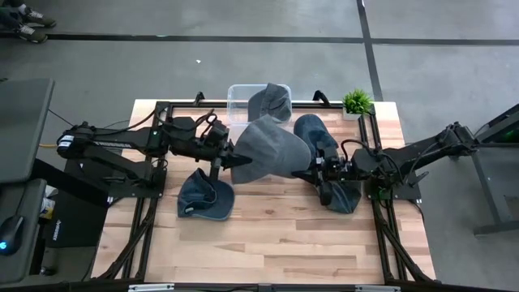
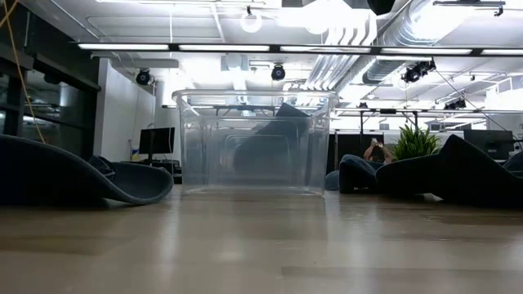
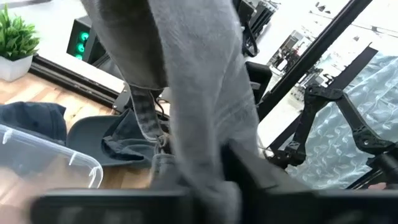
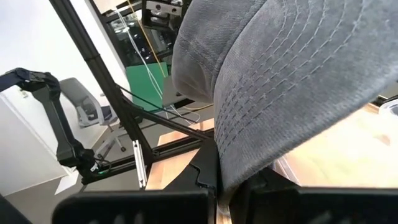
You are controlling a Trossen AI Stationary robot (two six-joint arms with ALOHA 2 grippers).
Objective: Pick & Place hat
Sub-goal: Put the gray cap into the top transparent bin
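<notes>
A: As the table is seen from above, where is the grey hat (image 1: 272, 148) found, and by what is it held?

B: It is held up at the middle of the table between both arms. The left gripper (image 1: 236, 162) is set against its nine o'clock edge, and the right gripper (image 1: 310, 173) is clamped on its brim at about four o'clock. In the right wrist view the stitched brim (image 4: 292, 87) is seen pinched between that arm's narrow jaws.

A: Is the left claw closed on the cloth?

B: In the left wrist view the grey fabric (image 3: 199, 106) is seen passing down between the dark fingers (image 3: 249, 177), which are drawn in narrow around it, so a grip on the hat is shown there too.

A: What is placed around it?

B: A clear bin (image 1: 243, 104) is set at twelve o'clock from the held hat, with a dark cap (image 1: 270, 100) draped in its right part. A navy cap (image 1: 205, 197) is laid on the wood at seven o'clock, just below the left gripper. Another dark cap (image 1: 315, 130) is found at two o'clock, and one more (image 1: 344, 197) at four o'clock, beside the right wrist. A small potted plant (image 1: 356, 102) is stood at the table's far right corner.
</notes>
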